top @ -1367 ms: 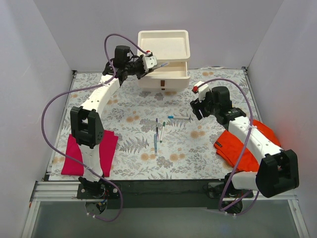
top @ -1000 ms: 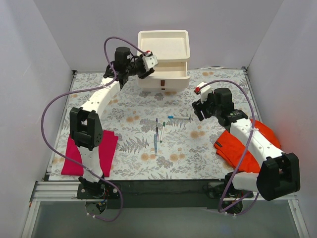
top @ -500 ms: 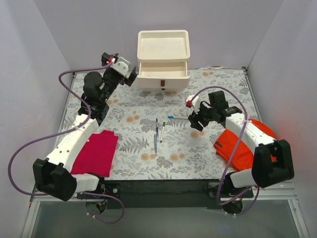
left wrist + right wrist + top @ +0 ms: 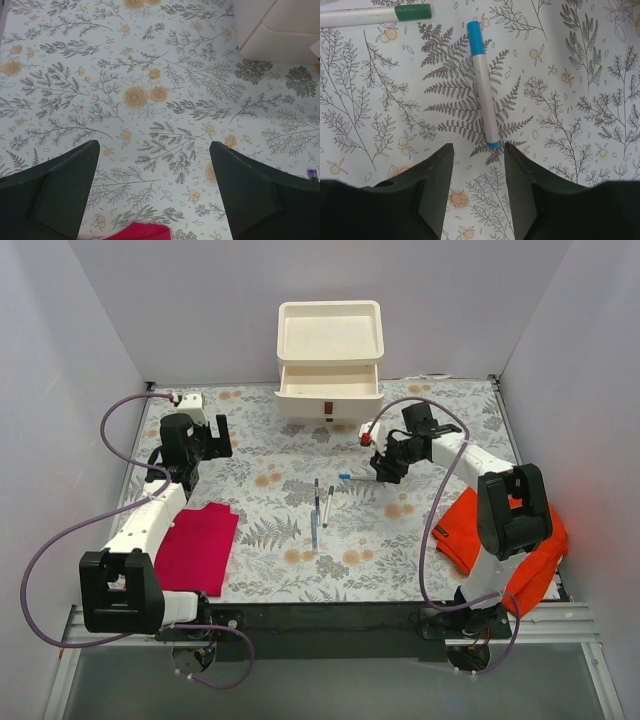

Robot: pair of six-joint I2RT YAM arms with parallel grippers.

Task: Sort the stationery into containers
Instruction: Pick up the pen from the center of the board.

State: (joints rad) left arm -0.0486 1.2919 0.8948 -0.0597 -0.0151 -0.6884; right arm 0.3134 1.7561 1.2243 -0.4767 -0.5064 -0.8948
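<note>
Several pens lie mid-table: a dark one (image 4: 316,492), a teal-capped one (image 4: 327,506) and a blue one (image 4: 313,529). A white pen with a blue cap (image 4: 358,478) (image 4: 482,82) lies to their right. My right gripper (image 4: 384,468) (image 4: 478,146) hovers just over that pen's near end, open, jaws partly apart, nothing between them. A green-capped white pen (image 4: 375,14) shows in the right wrist view's top left corner. My left gripper (image 4: 218,434) (image 4: 154,147) is wide open and empty over the back left of the mat. The cream containers (image 4: 330,365) stand at the back, one drawer (image 4: 330,382) pulled out.
A magenta cloth (image 4: 195,550) (image 4: 137,232) lies front left beside the left arm. An orange cloth (image 4: 500,535) lies on the right under the right arm. The drawers' corner (image 4: 280,30) shows top right in the left wrist view. White walls enclose the mat.
My left gripper released at the drawer, opened wide and swung back to the left. My right gripper moved down and slightly left to the blue-capped pen, its jaws narrowing.
</note>
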